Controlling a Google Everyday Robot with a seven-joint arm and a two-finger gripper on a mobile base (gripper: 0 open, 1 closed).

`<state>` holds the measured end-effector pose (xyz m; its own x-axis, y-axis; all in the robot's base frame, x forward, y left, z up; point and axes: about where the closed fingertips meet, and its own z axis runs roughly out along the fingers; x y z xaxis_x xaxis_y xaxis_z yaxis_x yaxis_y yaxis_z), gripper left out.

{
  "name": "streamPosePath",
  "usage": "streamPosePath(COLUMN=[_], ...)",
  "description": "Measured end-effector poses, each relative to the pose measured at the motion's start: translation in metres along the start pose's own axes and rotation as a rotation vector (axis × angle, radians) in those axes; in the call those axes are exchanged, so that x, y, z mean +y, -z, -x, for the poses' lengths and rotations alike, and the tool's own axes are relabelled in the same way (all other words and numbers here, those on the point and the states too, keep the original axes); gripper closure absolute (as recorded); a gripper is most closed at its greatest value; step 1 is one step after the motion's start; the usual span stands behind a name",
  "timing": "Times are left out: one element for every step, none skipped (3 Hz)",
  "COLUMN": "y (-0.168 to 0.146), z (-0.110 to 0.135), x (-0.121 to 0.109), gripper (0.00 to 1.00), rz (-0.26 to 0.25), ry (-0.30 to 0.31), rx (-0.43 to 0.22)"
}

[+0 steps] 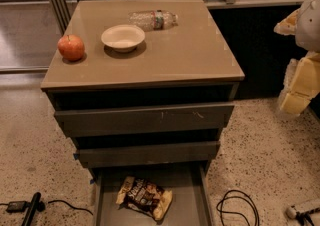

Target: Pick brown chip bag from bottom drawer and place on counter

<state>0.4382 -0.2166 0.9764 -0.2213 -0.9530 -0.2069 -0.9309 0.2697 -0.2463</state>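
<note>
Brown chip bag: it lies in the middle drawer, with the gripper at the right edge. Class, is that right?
No. The camera view shows the brown chip bag in the bottom drawer; the gripper is at the right edge.

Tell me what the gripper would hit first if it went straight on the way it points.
The gripper, at the right edge beside the cabinet, seems to point down-left. Straight on, it would probably meet the speckled floor first, right of the bottom drawer holding the brown chip bag; depth is unclear.
</note>
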Motion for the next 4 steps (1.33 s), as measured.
streamPosePath(y=[0.0,-0.009,-0.036,-0.092], z=[0.0,0.007,0.013,0.01], x=[0.0,0.01,0.033,0.071], gripper=[0.0,0.0,0.0,0.0], rz=[-0.001,0.022,0.044,0.066], ry=[0.0,0.027,0.07,0.081], rx=[0.0,-0.061,-0.173,-0.216])
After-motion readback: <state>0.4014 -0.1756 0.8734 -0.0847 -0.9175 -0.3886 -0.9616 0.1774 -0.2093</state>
